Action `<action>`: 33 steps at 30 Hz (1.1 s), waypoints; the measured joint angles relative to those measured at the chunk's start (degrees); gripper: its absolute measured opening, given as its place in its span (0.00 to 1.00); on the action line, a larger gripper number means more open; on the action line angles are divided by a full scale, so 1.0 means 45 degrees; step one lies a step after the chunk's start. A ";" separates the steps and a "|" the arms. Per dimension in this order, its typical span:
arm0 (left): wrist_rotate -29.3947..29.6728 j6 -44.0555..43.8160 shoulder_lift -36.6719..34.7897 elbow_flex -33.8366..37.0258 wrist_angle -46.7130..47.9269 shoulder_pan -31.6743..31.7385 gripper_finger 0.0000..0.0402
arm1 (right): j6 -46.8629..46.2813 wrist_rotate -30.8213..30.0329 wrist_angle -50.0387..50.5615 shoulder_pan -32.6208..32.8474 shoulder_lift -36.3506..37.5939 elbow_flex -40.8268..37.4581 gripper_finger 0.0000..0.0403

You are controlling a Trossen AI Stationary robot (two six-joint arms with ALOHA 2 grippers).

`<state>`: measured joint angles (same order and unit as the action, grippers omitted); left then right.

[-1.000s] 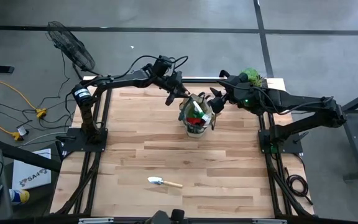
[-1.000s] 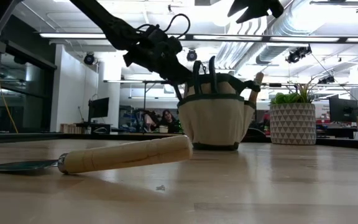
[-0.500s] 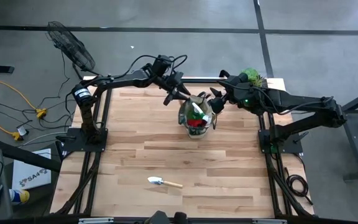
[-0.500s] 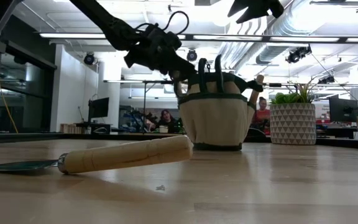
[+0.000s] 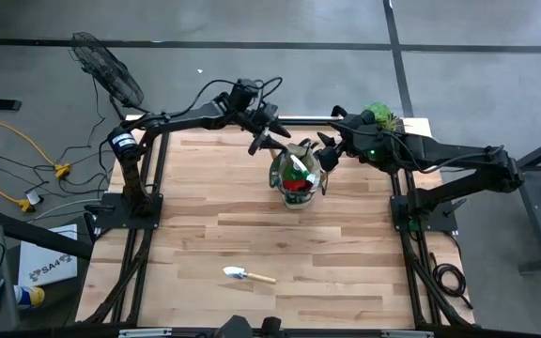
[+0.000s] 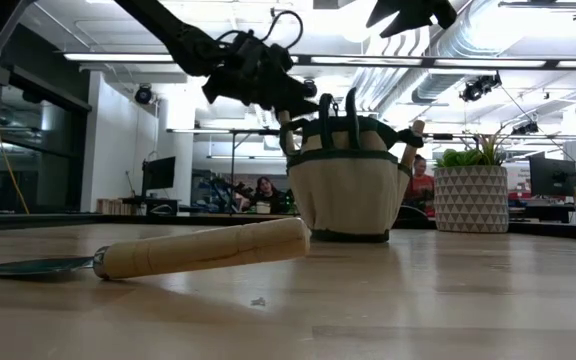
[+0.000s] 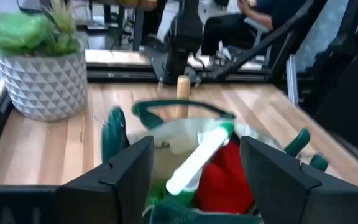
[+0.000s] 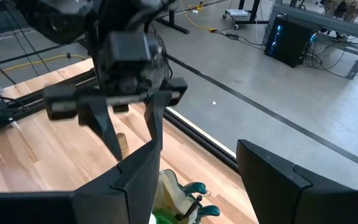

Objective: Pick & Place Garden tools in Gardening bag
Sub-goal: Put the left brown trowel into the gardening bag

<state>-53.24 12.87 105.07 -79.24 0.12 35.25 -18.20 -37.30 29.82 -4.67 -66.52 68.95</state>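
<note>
Showing from the left wrist (image 7: pixel 194 180) and from above: red item (image 7: pixel 225 180) inside gardening bag (image 7: pixel 166 134).

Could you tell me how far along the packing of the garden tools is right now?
Mostly done: the gardening bag already holds a red item and several handled tools. In hand: nothing; the left gripper hangs open just above the bag, and the right gripper waits open beside it. Left: one trowel on the table.

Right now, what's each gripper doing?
Left gripper: jaws open, empty, above the gardening bag.
Right gripper: jaws open, empty, beside the bag.
</note>
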 joint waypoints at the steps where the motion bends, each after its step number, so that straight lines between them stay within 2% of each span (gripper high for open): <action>1: -0.0088 -0.0155 -0.0073 -0.0085 0.0005 0.0088 0.57 | 0.0000 0.0000 0.0000 0.0000 0.0000 0.0000 0.51; 5: -0.0052 -0.0653 -0.0341 -0.0278 0.0147 0.0574 0.51 | 0.0000 0.0002 0.0017 0.0000 0.0000 0.0000 0.51; 8: -0.0052 -0.0823 -0.0678 -0.0306 0.0731 0.1044 0.41 | 0.0000 0.0003 0.0083 0.0000 0.0000 0.0000 0.51; 15: -0.0047 0.0600 -0.1029 -0.0312 0.3795 0.2105 0.04 | -0.0243 0.0000 0.0544 0.0000 0.0000 0.0000 0.51; 22: 0.0903 0.1799 -0.1048 0.0450 0.5569 0.2058 0.01 | -0.0384 0.0000 0.0928 0.0000 -0.0005 0.0000 0.51; 31: 0.1156 0.2417 -0.1048 0.1633 0.5057 0.0991 0.00 | -0.0622 -0.0005 0.0962 0.0000 -0.0005 0.0000 0.51; 33: 0.1832 0.2314 -0.1048 0.1720 0.4566 0.0530 0.00 | -0.0628 -0.0005 0.0958 0.0000 -0.0005 0.0000 0.51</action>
<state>-44.99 23.29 100.36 -71.50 20.67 37.64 -21.02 -37.32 34.14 -4.67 -66.54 68.95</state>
